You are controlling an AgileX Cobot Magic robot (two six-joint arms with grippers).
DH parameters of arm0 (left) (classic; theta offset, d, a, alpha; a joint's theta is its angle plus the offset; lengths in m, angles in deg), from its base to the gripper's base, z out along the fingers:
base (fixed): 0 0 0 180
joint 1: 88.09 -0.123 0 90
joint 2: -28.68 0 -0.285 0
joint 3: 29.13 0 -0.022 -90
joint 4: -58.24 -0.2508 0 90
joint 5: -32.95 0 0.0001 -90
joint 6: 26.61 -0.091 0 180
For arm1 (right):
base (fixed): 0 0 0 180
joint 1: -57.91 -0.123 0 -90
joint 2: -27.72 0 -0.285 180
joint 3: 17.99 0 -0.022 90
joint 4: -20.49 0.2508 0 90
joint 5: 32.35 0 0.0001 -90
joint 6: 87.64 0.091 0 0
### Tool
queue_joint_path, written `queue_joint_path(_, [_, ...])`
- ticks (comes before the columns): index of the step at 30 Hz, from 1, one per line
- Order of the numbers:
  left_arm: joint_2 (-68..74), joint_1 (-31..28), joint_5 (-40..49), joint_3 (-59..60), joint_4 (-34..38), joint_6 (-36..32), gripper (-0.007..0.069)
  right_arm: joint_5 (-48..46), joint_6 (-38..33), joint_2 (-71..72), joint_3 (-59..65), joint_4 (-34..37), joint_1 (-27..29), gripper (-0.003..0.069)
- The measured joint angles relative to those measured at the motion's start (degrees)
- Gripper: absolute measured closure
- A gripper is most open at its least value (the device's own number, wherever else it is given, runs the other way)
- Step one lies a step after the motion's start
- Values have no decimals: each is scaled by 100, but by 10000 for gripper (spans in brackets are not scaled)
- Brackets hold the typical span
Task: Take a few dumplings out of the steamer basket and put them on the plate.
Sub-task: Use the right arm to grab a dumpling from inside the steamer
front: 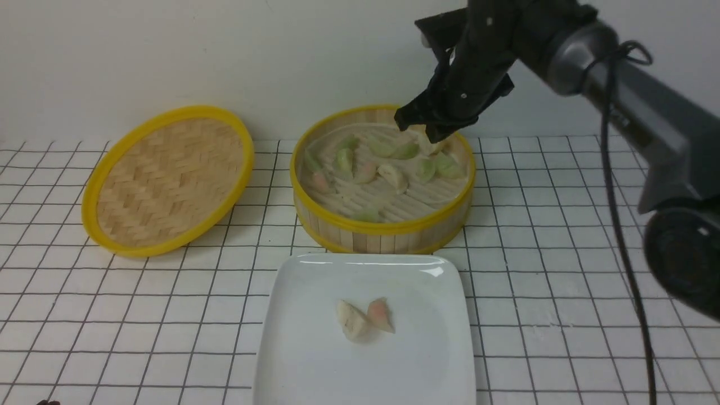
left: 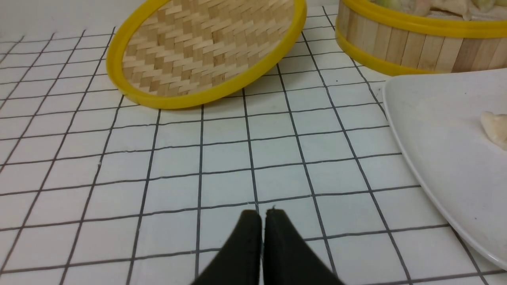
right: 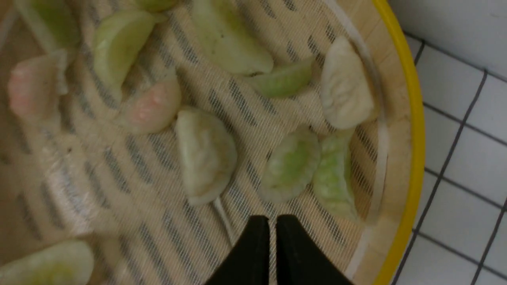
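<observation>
The steamer basket (front: 382, 228) stands mid-table and holds several dumplings (front: 394, 175), green, cream and pinkish. My right gripper (front: 419, 126) hangs over the basket's far right part; its jaws are shut and empty. In the right wrist view the gripper (right: 272, 219) hovers above the mesh liner, close to a cream dumpling (right: 206, 154) and a green dumpling (right: 291, 164). The white plate (front: 315, 365) lies in front of the basket and carries a cream dumpling (front: 351, 320) and a pinkish dumpling (front: 381, 315). My left gripper (left: 262, 213) is shut and empty over the tiled table, left of the plate (left: 443, 130).
The woven yellow-rimmed lid (front: 169, 180) leans tilted on the table left of the basket, and shows in the left wrist view (left: 206, 51). A wall runs close behind the basket. The right arm's cable (front: 619, 225) hangs at the right.
</observation>
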Motion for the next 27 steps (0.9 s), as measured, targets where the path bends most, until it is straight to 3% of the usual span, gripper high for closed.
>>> queue_joint_path(5, [0, 0, 0, 0, 0, 0, 631, -18, 0, -651, -678, -465, -32, 512])
queue_joint_path(10, [0, 0, 0, 0, 0, 0, 631, -25, -94, -922, -729, -820, -32, 358])
queue_joint_path(14, [0, 0, 0, 0, 0, 0, 631, -25, -94, -1037, -729, -972, -32, 284])
queue_joint_path(22, [0, 0, 0, 0, 0, 0, 631, -7, 0, -1128, -767, -882, 12, 260])
queue_joint_path(27, [0, 0, 0, 0, 0, 0, 631, 7, 0, -1139, -772, -295, 175, 286])
